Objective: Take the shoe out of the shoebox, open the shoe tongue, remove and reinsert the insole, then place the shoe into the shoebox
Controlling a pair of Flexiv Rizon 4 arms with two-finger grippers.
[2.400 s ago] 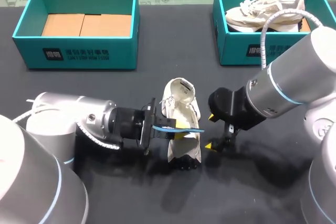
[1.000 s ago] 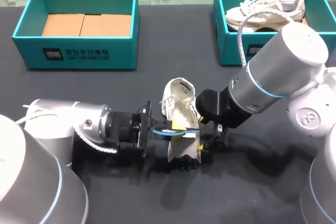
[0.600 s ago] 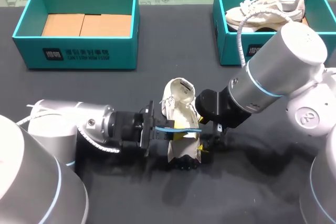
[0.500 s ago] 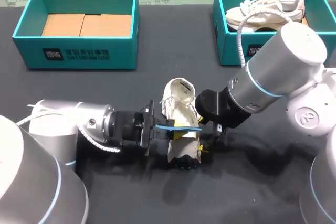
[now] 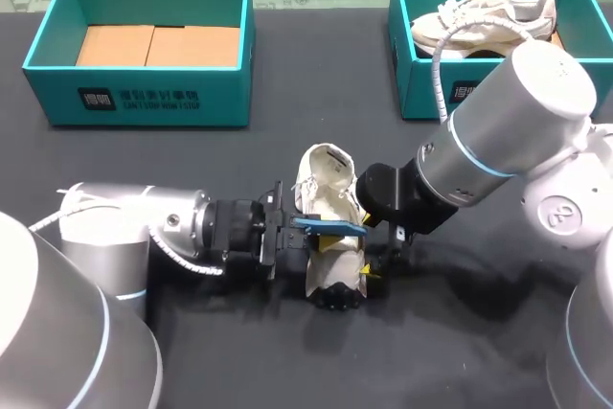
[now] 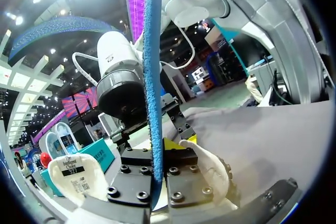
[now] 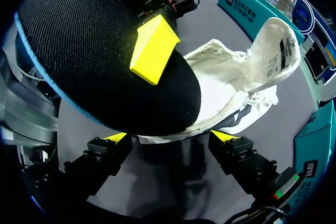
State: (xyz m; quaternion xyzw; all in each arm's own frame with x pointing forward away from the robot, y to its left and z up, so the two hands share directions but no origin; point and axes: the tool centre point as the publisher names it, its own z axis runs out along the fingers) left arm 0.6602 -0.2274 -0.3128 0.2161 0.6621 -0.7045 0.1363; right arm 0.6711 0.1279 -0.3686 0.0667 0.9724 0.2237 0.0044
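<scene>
A white shoe (image 5: pixel 331 237) lies on the dark table with its tongue (image 5: pixel 324 162) folded back. My left gripper (image 5: pixel 321 235) comes in from the left, shut on the insole (image 5: pixel 330 225), black on top with a blue edge, and holds it on edge over the shoe's opening. In the left wrist view the insole (image 6: pixel 153 77) stands edge-on, clamped in the left gripper (image 6: pixel 157 149), with the tongue (image 6: pixel 73 174) beside it. My right gripper (image 5: pixel 375 261) is open at the shoe's right side. In the right wrist view the right gripper (image 7: pixel 170 137) straddles the shoe (image 7: pixel 236 85), under the insole (image 7: pixel 100 61).
A teal shoebox (image 5: pixel 57 93) with cardboard inside stands at the back left. A second teal shoebox (image 5: pixel 421 93) at the back right holds another white shoe (image 5: pixel 484 21). Bare dark table (image 5: pixel 316 361) lies in front of the shoe.
The left gripper has shifted slightly right and lowered the insole a little over the shoe. The right arm moved in to the shoe earlier and has held still for the last second.
</scene>
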